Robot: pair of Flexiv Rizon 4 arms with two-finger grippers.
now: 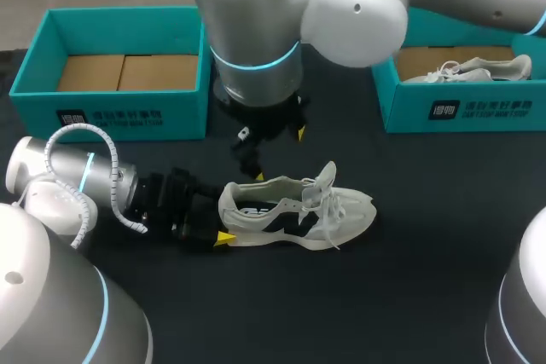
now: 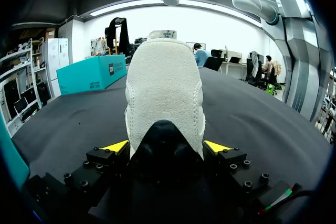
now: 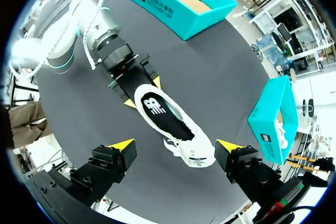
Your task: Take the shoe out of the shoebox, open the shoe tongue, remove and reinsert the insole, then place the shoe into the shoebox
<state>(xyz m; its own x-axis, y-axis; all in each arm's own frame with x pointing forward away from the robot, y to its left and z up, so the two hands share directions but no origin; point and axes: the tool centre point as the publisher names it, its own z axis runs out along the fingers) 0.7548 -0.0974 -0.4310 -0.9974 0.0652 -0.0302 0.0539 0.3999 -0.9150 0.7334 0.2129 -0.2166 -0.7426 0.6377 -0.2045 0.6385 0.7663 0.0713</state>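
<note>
Shoe [image 1: 294, 210] stands on its sole on the black table [image 1: 409, 296] at the centre of the head view, toe to the right, outside the teal box [image 1: 128, 112] at upper left. The left gripper [image 2: 166, 146] pinches the heel from both sides. The right gripper [image 3: 176, 145] hangs above the shoe, jaws spread wide. Taking out the insole looks like the step in hand. The right fingers should descend into the shoe's opening, pinch only the insole clear of the tongue, and draw it out against a firm heel hold.
</note>
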